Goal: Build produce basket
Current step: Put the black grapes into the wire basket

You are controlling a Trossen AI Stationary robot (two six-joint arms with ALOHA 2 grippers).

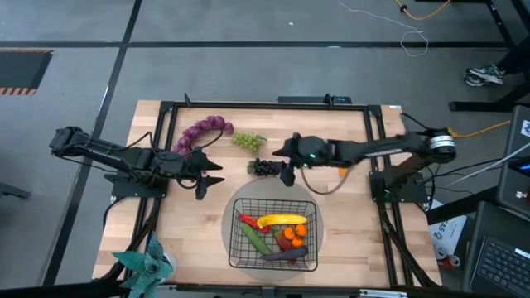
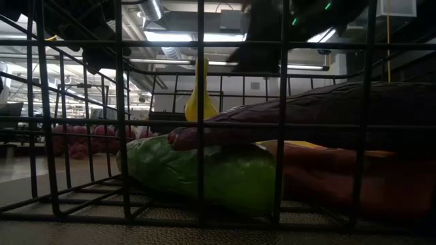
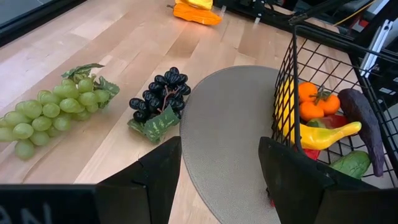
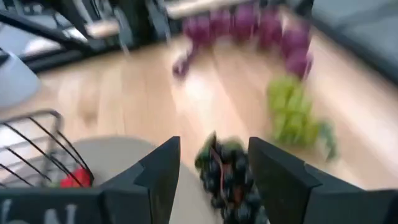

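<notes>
The black wire basket stands on a round grey mat near the table's front edge. It holds a banana, a red chili, tangerines, a cucumber and an eggplant. Purple onions, green grapes and dark grapes lie on the table behind it. My right gripper hovers open just right of the dark grapes, which show between its fingers without touching them. My left gripper waits open to their left.
An orange pepper lies on the table under my right arm. A teal leafy plant stands at the near left corner. A black frame runs round the table. Bare wood lies between the green grapes and the mat.
</notes>
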